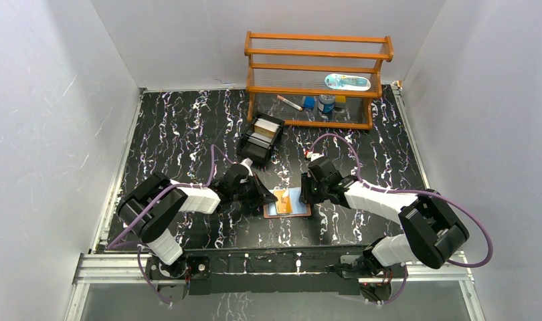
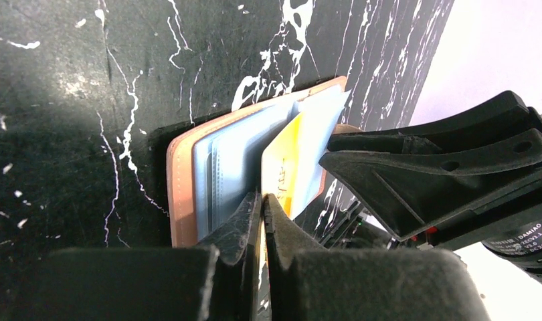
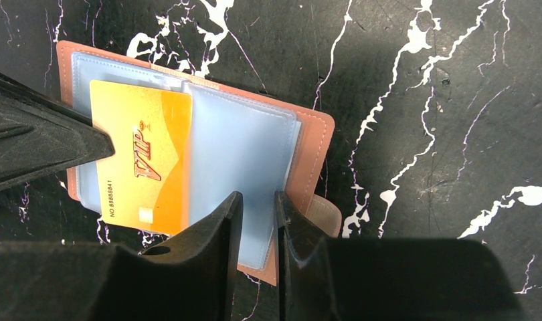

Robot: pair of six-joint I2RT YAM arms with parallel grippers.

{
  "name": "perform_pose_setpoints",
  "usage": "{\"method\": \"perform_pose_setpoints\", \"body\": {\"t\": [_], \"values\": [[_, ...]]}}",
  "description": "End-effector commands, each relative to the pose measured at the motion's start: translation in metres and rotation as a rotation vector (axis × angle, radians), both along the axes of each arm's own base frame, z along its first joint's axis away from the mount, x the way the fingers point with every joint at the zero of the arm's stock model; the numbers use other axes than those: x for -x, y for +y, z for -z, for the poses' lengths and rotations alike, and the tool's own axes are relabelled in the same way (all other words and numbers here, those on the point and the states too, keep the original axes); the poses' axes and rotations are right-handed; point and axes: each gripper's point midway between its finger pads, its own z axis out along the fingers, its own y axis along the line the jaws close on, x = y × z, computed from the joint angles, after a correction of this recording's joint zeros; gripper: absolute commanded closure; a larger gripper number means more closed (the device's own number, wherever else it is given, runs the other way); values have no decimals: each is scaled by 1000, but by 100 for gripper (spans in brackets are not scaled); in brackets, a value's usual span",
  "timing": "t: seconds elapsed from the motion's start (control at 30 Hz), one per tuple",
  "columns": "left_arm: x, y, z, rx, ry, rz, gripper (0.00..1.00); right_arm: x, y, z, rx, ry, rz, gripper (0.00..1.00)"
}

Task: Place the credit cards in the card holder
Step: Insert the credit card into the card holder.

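Top view: the card holder is seen lying open between the left gripper and the right gripper.

Left wrist: the left jaws are clamped on an orange credit card, which is not yet entered in the sleeve ahead of them.

Right wrist: the right jaws are held narrowly apart over that sleeve. Insertion is judged unfinished, and a push inward is called for.

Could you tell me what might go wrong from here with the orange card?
The left gripper pinches the orange card only at its edge; it could twist or slip.
The card lies skewed on the card holder's pale blue sleeves, so it might miss the pocket.
The right gripper, jaws slightly apart, may not steady the card holder.
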Motion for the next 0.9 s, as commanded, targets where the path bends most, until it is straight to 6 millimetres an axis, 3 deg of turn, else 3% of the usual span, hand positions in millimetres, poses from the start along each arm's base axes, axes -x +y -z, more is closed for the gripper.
{"method": "perform_pose_setpoints", "body": {"t": [0.0, 0.23, 0.87], "values": [[4, 17, 12, -114, 34, -54, 100, 10, -7, 10, 25, 34, 7, 69], [8, 9, 14, -102, 54, -39, 100, 9, -7, 10, 23, 34, 9, 69], [12, 24, 20, -183, 54, -84, 100, 9, -7, 10, 24, 35, 7, 69]]}}
